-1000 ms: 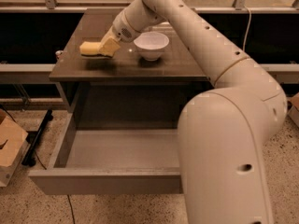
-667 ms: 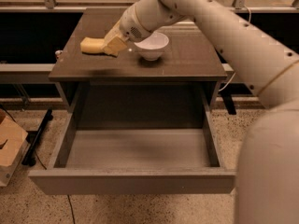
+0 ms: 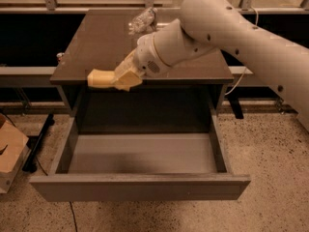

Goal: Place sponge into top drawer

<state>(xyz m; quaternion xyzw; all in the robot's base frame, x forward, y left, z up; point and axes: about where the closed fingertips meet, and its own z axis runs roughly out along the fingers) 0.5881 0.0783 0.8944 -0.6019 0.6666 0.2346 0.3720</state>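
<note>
The yellow sponge hangs in the air at the front left edge of the brown cabinet top, over the back of the open top drawer. My gripper is shut on the sponge's right end, its pale yellow fingers clamped around it. The white arm reaches in from the right across the cabinet top. The top drawer is pulled fully out below, with a bare grey floor and a plain front panel.
A crumpled clear plastic item lies at the back of the cabinet top. A cardboard box stands on the floor at left, beside a dark bar. A white cable hangs at the right of the cabinet.
The gripper has carried the sponge from the left middle of the cabinet top forward to its front edge, above the open drawer. The white bowl is now hidden behind the arm.
</note>
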